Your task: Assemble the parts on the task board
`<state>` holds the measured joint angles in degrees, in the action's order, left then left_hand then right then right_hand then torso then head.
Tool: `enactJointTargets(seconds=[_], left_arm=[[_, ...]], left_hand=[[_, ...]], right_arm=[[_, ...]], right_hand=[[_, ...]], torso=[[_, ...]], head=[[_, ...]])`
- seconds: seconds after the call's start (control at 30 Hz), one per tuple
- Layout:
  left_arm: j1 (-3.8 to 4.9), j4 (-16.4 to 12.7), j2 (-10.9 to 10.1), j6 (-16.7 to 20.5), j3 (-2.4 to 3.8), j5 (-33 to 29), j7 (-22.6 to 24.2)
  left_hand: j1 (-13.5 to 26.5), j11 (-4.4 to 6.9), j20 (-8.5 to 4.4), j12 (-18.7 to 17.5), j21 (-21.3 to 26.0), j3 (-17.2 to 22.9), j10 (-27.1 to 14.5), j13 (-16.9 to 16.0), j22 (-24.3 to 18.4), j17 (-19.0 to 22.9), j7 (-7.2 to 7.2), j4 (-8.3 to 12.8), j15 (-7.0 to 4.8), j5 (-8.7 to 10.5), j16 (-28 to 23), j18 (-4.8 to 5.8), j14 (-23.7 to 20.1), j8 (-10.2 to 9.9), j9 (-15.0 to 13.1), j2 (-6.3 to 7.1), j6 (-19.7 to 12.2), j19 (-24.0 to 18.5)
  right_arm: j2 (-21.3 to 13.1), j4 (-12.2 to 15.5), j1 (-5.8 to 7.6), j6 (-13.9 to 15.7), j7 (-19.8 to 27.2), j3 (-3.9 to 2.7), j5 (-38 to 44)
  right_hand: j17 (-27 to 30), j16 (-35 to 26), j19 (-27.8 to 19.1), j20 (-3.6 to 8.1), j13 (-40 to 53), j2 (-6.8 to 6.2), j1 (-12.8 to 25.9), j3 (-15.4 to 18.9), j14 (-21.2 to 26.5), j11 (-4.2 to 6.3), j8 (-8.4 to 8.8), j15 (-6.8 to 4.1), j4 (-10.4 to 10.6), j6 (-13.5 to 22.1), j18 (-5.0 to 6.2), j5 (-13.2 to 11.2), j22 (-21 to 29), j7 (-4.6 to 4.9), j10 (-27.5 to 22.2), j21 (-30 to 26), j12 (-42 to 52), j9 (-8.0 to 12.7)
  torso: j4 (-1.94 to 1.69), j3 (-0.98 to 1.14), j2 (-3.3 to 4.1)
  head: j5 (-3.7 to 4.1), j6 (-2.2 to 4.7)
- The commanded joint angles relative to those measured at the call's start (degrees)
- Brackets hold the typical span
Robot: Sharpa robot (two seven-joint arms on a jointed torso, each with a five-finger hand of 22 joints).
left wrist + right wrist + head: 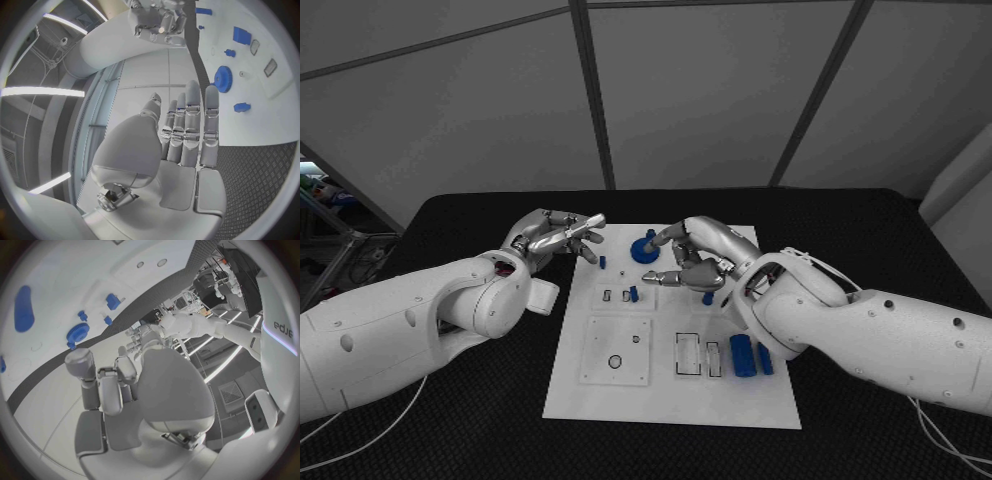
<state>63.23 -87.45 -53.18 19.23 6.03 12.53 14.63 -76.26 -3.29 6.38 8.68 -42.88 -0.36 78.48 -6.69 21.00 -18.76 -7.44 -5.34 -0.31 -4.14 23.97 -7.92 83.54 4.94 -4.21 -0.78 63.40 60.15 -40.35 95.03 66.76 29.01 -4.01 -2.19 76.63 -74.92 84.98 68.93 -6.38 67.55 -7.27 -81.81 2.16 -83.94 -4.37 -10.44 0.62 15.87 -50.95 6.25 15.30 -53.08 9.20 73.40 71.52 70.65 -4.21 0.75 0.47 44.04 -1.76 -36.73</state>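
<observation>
The white task board [610, 395] lies in the middle of the table. A blue gear [645, 251] sits near its far edge and also shows in the wrist views [223, 79] [78, 332]. Small blue pegs [633, 294] stand mid-board, and two blue blocks [751, 357] lie at its right edge. My left hand [560, 237] hovers over the board's far left corner, its fingers [190, 125] straight and apart, holding nothing. My right hand [692, 256] hangs just right of the gear, fingers [109, 385] loosely bent, nothing between them.
Black table [459, 420] surrounds the board. A white square plate [617, 350] with a round hole sits on the board's left half, and rectangular slots [689, 353] lie beside it. A long blue oblong part [23, 307] lies on the board.
</observation>
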Motion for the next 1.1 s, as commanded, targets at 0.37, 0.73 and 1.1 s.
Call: enactJointTargets(seconds=[0.37, 0.73, 1.1], left_arm=[[4.03, 1.4, 0.7, -17.2, 0.05, 25.0, -28.1], [9.06, 2.1, 4.1, -22.8, -1.78, 36.2, -44.0], [13.10, 6.2, 10.4, -25.3, -7.52, 38.6, -48.9]], left_hand=[[6.6, 3.69, -3.69, 30.3, -30.1, 0.7, -0.4, -26.1, 35.7, -54.1, 3.37, -7.2, -3.59, 0.12, 53.5, 1.79, 2.9, 8.4, -5.2, 2.42, 2.6, 14.5], [11.4, 4.57, -4.40, 50.4, -35.9, -6.7, -1.8, -45.5, 45.2, -54.9, 4.65, -11.3, -4.22, 0.56, 54.0, 3.15, 2.6, 18.1, -15.0, 2.17, -0.7, 17.4], [13.0, 4.72, -4.47, 48.9, -35.2, -8.4, -3.8, -43.2, 43.8, -54.9, 4.88, -11.5, -4.34, 0.70, 53.9, 2.81, 2.6, 21.7, -19.9, 3.39, -2.8, 16.1]], right_arm=[[-6.3, -2.0, 2.24, -1.1, 9.0, -1.92, -22.7], [-8.3, -2.7, 2.44, -1.9, 7.8, -1.97, -24.6], [-8.3, -3.2, 2.45, -2.0, 6.7, -1.97, -24.8]], right_hand=[[-2.2, -1.9, -1.1, 0.38, -2.0, 2.01, -1.7, -0.4, -2.8, 0.38, -1.26, -0.88, -1.7, -1.1, 1.40, 2.9, 2.9, -0.28, -1.3, -2.3, -1.8, 0.1], [-1.7, -2.3, -1.0, 0.45, -2.2, 2.07, -1.5, -0.3, -2.7, 0.47, -1.55, -0.96, -1.6, -1.4, 1.42, 2.7, 3.0, -0.39, -1.3, -2.4, -1.9, 0.0], [-1.1, -2.7, -1.2, 0.51, -2.6, 2.09, -1.4, -0.2, -2.5, 0.53, -1.68, -1.02, -1.6, -1.5, 1.50, 3.0, 3.5, -0.45, -1.5, -2.7, -2.2, 0.0]], torso=[[0.20, 0.20, -1.58], [-0.13, 0.42, -2.25], [-0.15, 0.43, -2.28]], head=[[-0.16, -0.13], [-0.52, -1.20], [-0.86, -2.07]])
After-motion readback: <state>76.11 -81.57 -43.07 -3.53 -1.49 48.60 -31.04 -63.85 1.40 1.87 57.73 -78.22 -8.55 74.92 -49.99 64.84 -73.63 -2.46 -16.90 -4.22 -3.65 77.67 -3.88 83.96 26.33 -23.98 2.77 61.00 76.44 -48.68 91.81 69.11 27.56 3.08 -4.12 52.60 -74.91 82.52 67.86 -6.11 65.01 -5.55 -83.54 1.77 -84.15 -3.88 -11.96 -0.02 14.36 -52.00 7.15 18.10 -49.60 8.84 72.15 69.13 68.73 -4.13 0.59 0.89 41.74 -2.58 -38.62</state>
